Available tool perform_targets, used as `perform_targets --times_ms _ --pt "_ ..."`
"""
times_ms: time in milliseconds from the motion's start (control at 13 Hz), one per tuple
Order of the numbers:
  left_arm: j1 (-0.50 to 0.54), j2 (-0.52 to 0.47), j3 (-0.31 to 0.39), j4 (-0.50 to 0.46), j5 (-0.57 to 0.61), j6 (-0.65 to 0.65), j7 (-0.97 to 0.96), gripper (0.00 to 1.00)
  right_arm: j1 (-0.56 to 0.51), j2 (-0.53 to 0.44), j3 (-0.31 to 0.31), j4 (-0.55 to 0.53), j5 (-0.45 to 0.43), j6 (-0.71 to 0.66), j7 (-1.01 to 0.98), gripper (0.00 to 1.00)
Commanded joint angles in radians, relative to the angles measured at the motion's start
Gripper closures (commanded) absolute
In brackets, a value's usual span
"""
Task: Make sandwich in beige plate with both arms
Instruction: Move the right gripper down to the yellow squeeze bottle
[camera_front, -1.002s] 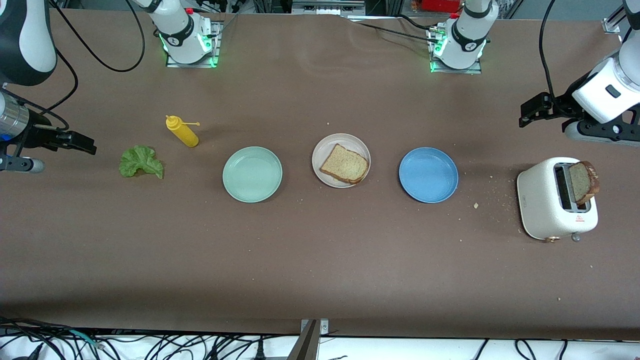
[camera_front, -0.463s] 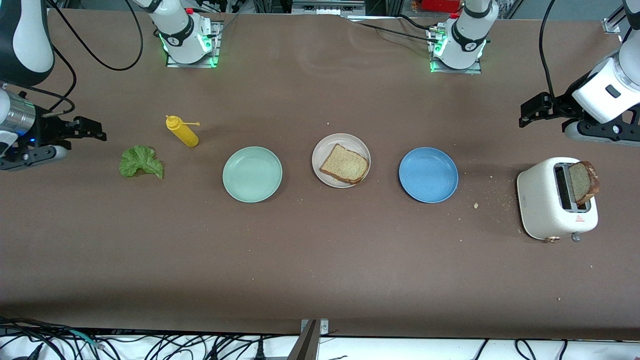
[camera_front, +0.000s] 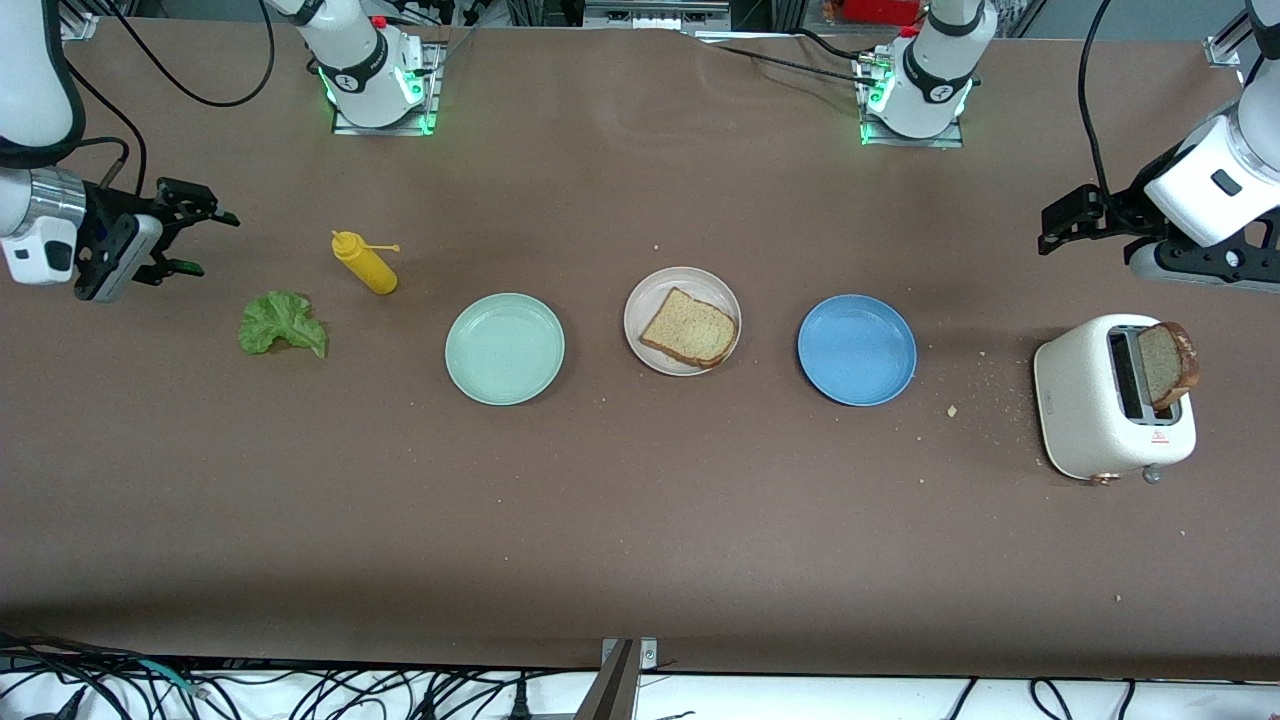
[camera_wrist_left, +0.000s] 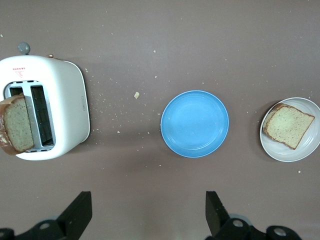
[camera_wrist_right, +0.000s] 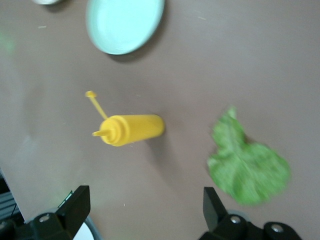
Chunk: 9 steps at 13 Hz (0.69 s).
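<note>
Brown table (camera_front: 640, 520): one bread slice (camera_front: 689, 328) on beige plate (camera_front: 650, 300)

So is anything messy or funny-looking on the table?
A little. Crumbs are scattered on the table between the blue plate and the toaster. A bread slice sticks out of the toaster, leaning over its edge. The lettuce leaf lies straight on the bare table, not on a plate.
</note>
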Motion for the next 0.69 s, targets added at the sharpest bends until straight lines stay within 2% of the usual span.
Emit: perform_targets --times_ms 0,231,463,617 --pt "0.006 -0.015 0.001 -0.004 -0.021 -0.011 0.005 0.0 0.0 -0.034 -0.02 -0.121 0.11 0.046 -0.236 0.0" --pt "0.006 -0.015 0.001 -0.004 -0.021 -0.011 0.005 0.0 -0.008 0.033 -0.058 -0.164 0.251 0.048 -0.481 0.0" --pt "0.006 -0.015 0.001 -0.004 -0.021 -0.011 0.005 0.0 -0.01 0.153 -0.103 -0.171 0.378 0.043 -0.727 0.0" --pt "0.006 -0.015 0.001 -0.004 -0.021 -0.011 0.005 0.0 -0.025 0.225 -0.111 -0.174 0.46 0.035 -0.866 0.0"
